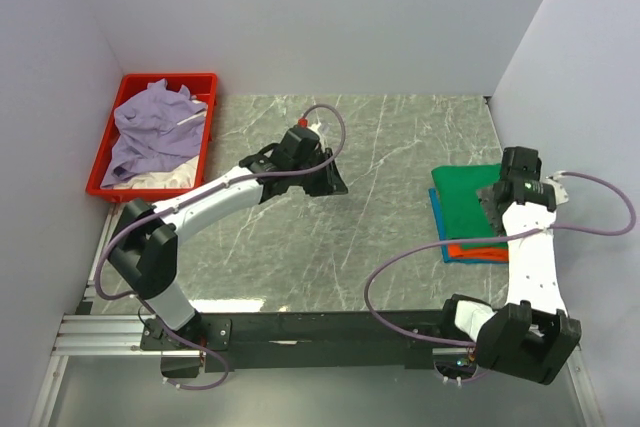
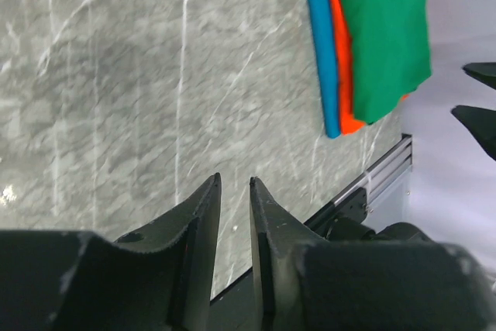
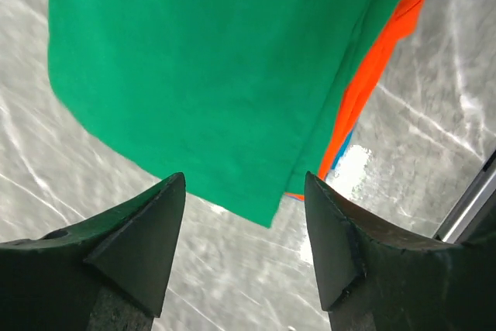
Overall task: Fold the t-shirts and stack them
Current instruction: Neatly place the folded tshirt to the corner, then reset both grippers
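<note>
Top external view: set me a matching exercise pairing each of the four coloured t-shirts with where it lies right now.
Things:
1. bright green folded cloth t-shirt
2. orange folded cloth t-shirt
3. blue folded cloth t-shirt
4. lavender crumpled cloth t-shirt

Places:
A. in the red plastic tray at the table's far left corner
B. bottom layer of the stack on the right
C. top layer of the stack
D. middle layer of the stack

Pairs: 1-C, 2-D, 3-B, 4-A
</note>
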`<state>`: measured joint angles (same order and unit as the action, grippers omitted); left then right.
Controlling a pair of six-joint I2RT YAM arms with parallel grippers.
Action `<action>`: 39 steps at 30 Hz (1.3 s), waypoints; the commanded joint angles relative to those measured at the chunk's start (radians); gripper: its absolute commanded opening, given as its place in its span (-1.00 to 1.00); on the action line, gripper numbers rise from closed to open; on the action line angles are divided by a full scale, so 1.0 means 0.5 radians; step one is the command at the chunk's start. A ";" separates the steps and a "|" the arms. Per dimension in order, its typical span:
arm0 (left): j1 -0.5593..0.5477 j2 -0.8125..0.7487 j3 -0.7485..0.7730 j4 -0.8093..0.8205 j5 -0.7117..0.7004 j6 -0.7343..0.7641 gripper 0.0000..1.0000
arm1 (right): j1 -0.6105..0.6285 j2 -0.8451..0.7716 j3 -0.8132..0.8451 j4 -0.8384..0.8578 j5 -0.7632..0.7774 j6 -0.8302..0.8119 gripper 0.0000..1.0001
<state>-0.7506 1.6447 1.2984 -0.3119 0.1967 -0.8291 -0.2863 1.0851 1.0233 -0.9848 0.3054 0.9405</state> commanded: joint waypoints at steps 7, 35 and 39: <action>-0.008 -0.329 -0.197 0.105 -0.096 -0.008 -0.40 | 0.072 -0.105 -0.200 0.429 -0.344 -0.322 0.41; -0.008 -1.596 -1.507 0.163 -0.725 -0.256 -0.42 | 2.211 -0.277 -0.730 1.092 0.080 -0.209 0.69; -0.005 -1.648 -1.541 0.145 -0.749 -0.250 -0.44 | 2.214 -0.302 -0.752 1.135 0.073 -0.240 0.69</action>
<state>-0.7506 0.8455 0.5343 -0.2802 -0.1463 -0.9478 0.8139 0.9607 0.6487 -0.4808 0.2996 0.8242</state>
